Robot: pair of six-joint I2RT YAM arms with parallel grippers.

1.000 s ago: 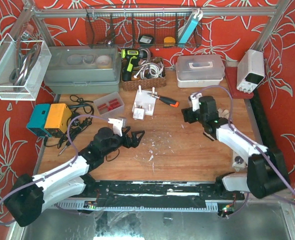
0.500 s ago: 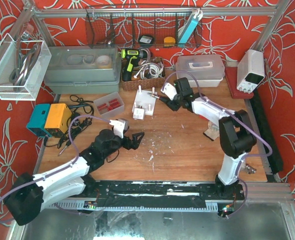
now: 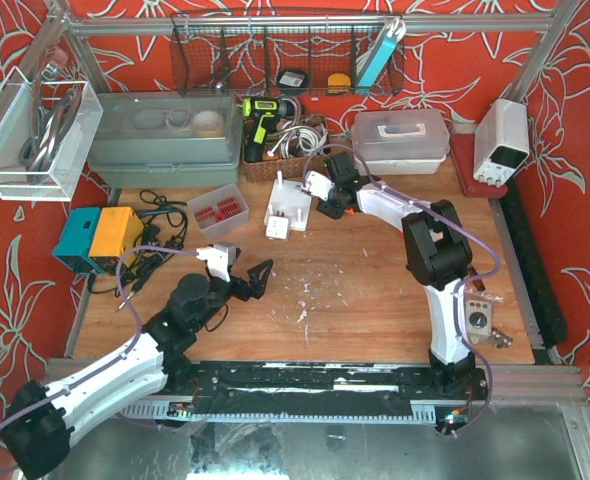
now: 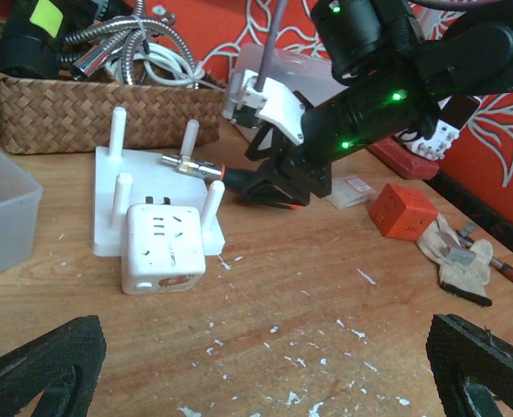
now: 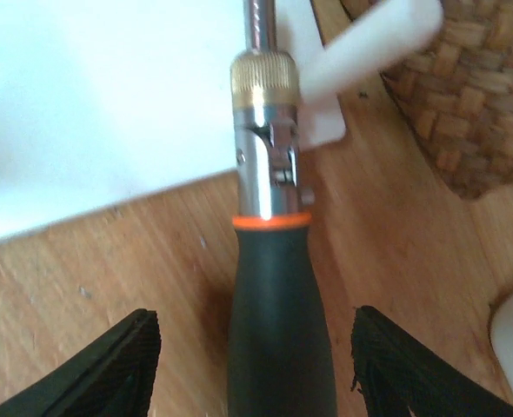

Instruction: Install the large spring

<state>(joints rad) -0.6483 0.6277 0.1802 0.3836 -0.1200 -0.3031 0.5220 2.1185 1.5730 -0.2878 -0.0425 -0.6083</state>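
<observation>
Tabletop [image 3: 375,290]; basket [image 3: 285,171] holds cables [image 3: 295,138]; bin [image 3: 196,216], red parts [image 3: 220,210]; left pincer [image 3: 254,281] agape.

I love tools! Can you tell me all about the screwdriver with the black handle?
The screwdriver has a dark rubbery-looking handle, an orange ring, a shiny metal collar with a brass-coloured knurled band, and a thin steel shaft. It lies on the wooden table, shaft reaching over the white peg plate. The right gripper straddles the handle, fingers open, not touching it.
</observation>
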